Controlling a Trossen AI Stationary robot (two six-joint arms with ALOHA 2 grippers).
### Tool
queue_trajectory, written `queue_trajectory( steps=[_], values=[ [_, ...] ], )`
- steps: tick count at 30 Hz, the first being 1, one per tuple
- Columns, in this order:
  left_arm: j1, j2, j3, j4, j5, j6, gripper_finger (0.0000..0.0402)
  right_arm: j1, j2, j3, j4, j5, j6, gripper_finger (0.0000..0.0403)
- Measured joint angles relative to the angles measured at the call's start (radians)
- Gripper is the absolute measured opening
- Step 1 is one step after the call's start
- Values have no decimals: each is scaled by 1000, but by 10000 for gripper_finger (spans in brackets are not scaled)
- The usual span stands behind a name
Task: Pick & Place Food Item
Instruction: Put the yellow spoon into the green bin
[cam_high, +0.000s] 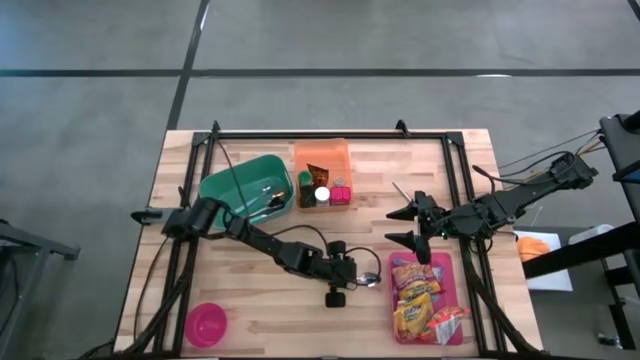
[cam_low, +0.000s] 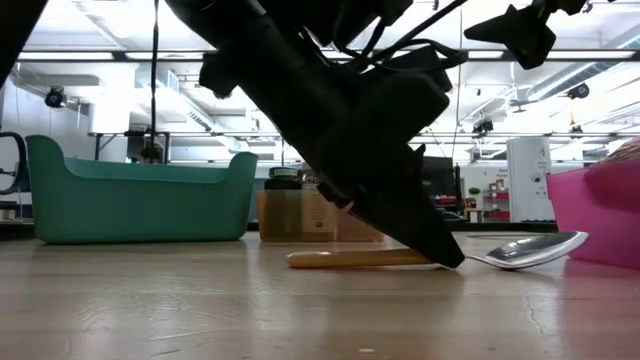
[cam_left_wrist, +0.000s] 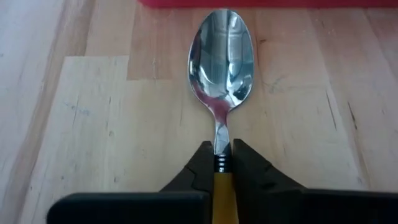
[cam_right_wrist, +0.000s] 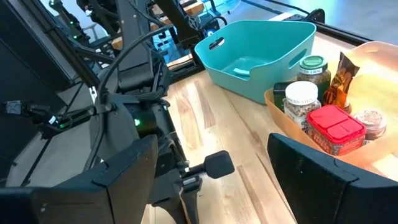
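A spoon (cam_left_wrist: 222, 62) with a shiny metal bowl and a yellow handle (cam_low: 350, 258) lies on the wooden table, its bowl toward the pink tray (cam_high: 456, 268). My left gripper (cam_left_wrist: 222, 149) is shut on it at mid-table (cam_high: 365, 278). The tray holds several bright snack packets (cam_high: 420, 300). My right gripper (cam_high: 398, 226) hangs open above the table, just beyond the tray's far edge, with nothing between its fingers. My left gripper pinches the spoon at its neck (cam_left_wrist: 222, 163), where the yellow handle meets the metal, between its two fingers. The fingers come slanting down from the table's left side and lie along the spoon. The spoon rests flat on the table (cam_low: 520, 252).
A green tub (cam_high: 245, 190) and an orange bin (cam_high: 322, 160) with jars and a red-lidded box stand at the far middle. A pink bowl (cam_high: 206, 324) sits near the front left corner. Bare wood lies in front of the spoon.
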Motion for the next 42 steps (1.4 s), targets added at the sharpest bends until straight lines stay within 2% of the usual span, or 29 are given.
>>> queue_trajectory(
  steps=[19, 27, 34, 42],
  values=[
    [-11, -40, -6, -48, -44, -134, 18, 0, 0, 0, 0, 0, 0, 299],
    [-37, -111, -7, -154, -105, -158, 1, 0, 0, 0, 0, 0, 0, 299],
    [-38, -162, -10, -229, -118, -172, 5, 0, 0, 0, 0, 0, 0, 299],
    [-38, -166, -9, -259, -138, -173, 2, 0, 0, 0, 0, 0, 0, 299]
  ],
)
